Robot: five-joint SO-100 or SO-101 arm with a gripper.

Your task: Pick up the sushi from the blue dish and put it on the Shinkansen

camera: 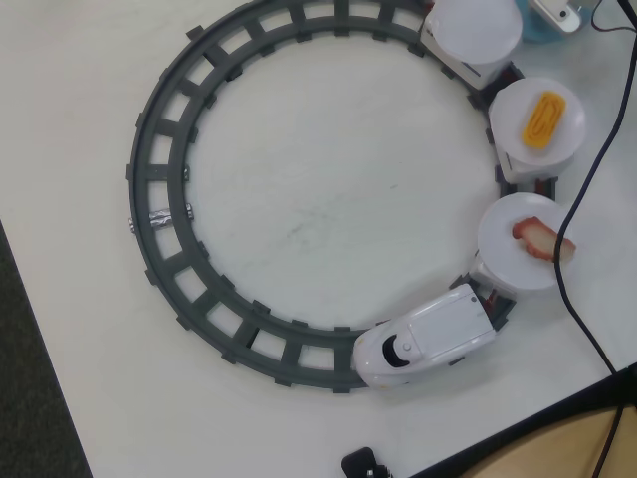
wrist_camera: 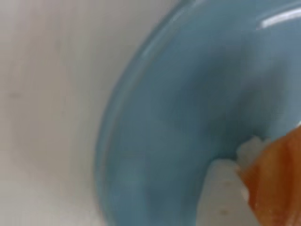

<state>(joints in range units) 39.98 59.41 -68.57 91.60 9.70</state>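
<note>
While blurred, the sushi shows its white rice — over the blue dish.

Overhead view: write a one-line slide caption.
Shinkansen on the grey ring track, pulling plate-topped cars carrying a red-and-white piece and a yellow ridged piece.

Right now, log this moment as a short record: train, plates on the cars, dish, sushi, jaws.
train: Shinkansen on the grey track, nose toward lower left in the overhead view
plates: three on the cars; one bare, one with a yellow piece, one with a red-and-white piece
dish: blue dish, close up in the wrist view
sushi: orange sushi at the dish's lower right, blurred
jaws: state unclear
</note>
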